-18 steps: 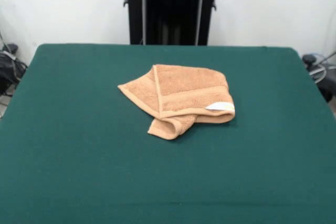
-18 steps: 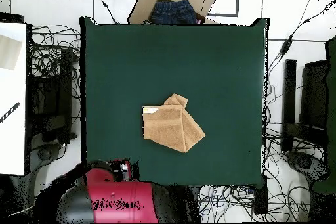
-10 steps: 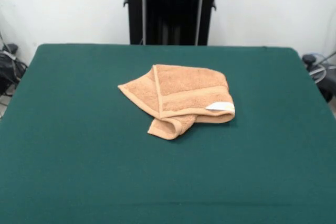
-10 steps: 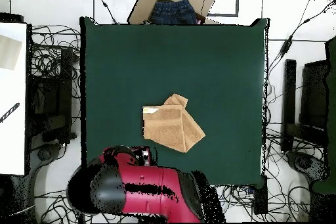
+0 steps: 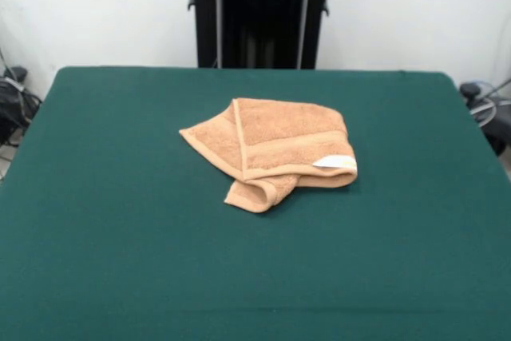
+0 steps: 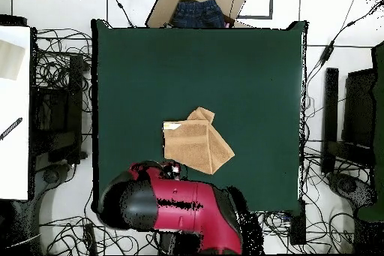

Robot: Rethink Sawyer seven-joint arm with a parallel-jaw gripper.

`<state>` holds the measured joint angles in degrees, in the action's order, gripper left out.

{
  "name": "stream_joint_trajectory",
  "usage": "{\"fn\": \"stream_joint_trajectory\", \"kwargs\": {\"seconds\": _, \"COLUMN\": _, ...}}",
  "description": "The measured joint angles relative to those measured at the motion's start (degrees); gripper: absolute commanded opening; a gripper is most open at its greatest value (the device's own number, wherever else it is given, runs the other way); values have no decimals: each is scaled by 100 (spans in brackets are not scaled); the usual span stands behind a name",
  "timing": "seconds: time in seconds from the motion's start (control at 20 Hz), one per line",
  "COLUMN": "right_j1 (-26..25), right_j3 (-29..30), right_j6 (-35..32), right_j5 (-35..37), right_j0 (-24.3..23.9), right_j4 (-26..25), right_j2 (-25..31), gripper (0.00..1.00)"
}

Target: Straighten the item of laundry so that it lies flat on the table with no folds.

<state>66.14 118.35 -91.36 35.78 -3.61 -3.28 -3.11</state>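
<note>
The towel [image 5: 271, 152] is seen crumpled near the middle of the desk [image 5: 120, 237], its layers folded over and a rolled corner turned toward the near edge. A white tag [image 5: 334, 162] is shown at its right edge. The tool [image 6: 171, 169] is partly seen in the overhead view; its state cannot be told.

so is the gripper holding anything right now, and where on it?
Nothing is held. The towel lies folded and alone on the table; the arm is only at the table's edge, with its gripper hidden beneath it.
</note>
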Motion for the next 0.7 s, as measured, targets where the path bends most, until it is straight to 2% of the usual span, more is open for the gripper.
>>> {"fn": "stream_joint_trajectory", "kwargs": {"seconds": 0.25, "right_j1": -299, "right_j3": 8, "right_j6": 0, "right_j5": -292, "right_j0": -314, "right_j4": 0, "right_j2": 145, "gripper": 100}}
{"fn": "stream_joint_trajectory", "kwargs": {"seconds": 0.7, "right_j1": -895, "right_j3": 7, "right_j6": 0, "right_j5": -647, "right_j0": -715, "right_j4": -325, "right_j2": 430, "gripper": 100}}
